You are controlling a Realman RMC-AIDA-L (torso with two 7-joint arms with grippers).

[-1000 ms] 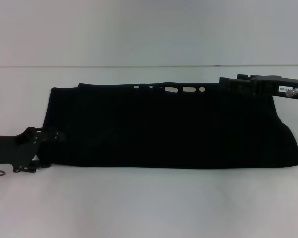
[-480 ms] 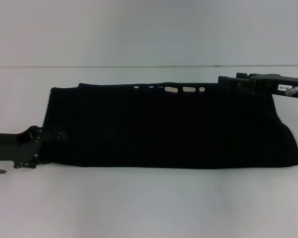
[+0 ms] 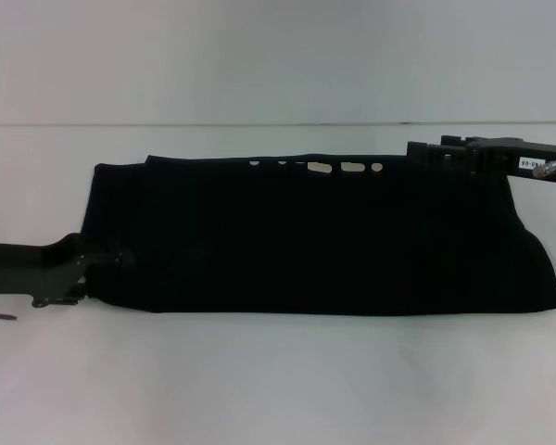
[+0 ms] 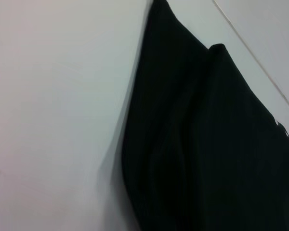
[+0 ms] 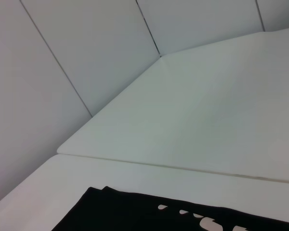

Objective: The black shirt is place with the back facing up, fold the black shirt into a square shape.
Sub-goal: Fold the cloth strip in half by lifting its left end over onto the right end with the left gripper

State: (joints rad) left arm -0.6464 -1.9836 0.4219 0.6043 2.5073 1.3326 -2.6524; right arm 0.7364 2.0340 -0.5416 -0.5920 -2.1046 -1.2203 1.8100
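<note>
White tabletop (image 3: pixel 278 380) runs wide and bare under a pale panelled wall (image 5: pixel 77 57), and nearly all of its middle is taken by the black shirt (image 3: pixel 315 241), lying as a long flat band from near the left edge to near the right edge, already folded lengthwise. It looks like soft, light, limp cloth that will sag and wrinkle when lifted, so I judge the short ends or their corners the best hold. Small white marks (image 3: pixel 338 168) show along its far edge. At the shirt's far right corner sits the right gripper (image 3: pixel 424 156); at its near left corner, the left gripper (image 3: pixel 120 259). Both claws are spread, neither pinching cloth.
</note>
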